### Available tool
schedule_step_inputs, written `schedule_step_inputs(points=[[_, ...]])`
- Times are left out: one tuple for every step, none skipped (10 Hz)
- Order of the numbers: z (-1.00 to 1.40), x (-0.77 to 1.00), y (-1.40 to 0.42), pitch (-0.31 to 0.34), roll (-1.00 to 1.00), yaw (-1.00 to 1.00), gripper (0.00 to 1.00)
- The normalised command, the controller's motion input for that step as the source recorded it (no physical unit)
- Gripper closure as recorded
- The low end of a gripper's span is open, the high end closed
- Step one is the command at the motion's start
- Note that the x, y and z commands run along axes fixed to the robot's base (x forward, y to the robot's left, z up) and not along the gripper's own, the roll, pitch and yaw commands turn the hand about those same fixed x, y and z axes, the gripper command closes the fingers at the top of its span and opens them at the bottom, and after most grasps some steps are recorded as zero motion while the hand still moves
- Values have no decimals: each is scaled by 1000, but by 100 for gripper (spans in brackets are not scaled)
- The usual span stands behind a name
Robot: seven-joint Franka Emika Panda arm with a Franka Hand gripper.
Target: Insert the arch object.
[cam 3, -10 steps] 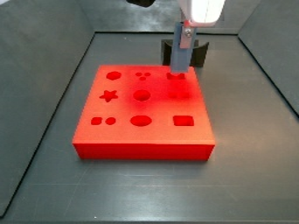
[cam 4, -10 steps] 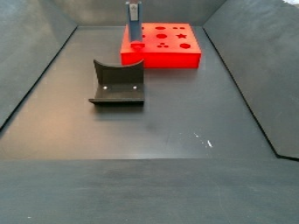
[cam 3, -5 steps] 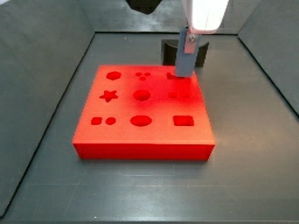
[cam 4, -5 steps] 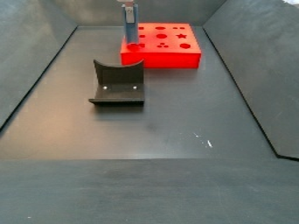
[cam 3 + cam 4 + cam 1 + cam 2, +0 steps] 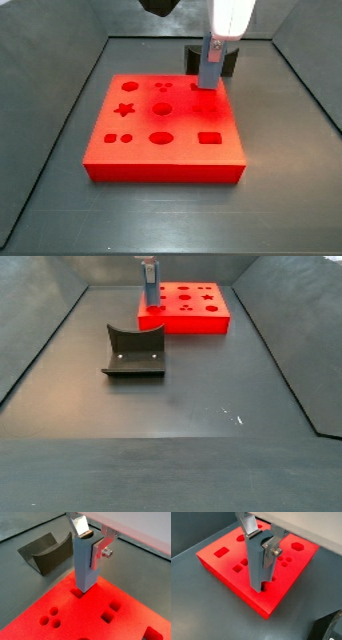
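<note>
Arch object: a tall blue-grey block (image 5: 85,564), smooth and matte, standing upright in my grip with its lower end at a hole in the red board; its notch cannot be made out.
Gripper: mine (image 5: 93,537), above the board's corner nearest the fixture, jaws clenched on the arch object (image 5: 258,564).
Fingers: flat silver plates (image 5: 79,525) pressed against the block's opposite faces.
Red board: a matte, thick slab (image 5: 167,165) pierced with shaped holes, among them a star, a square and rounds; in a side view my block (image 5: 210,72) stands at its far edge.
Fixture: a dark bracket with a curved wall (image 5: 134,352), well apart from the board (image 5: 201,318) on the grey floor (image 5: 174,406).
</note>
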Motion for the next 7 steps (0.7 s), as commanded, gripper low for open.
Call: schedule_step_inputs(points=[[-9, -103, 0, -21, 0, 0, 100], [-40, -114, 0, -21, 0, 0, 100], [-54, -137, 0, -14, 0, 0, 100], [-74, -126, 0, -17, 0, 0, 100], [-77, -123, 0, -9, 3, 0, 100], [-54, -66, 0, 0, 1, 43, 100], [-43, -6, 0, -3, 0, 63, 100]])
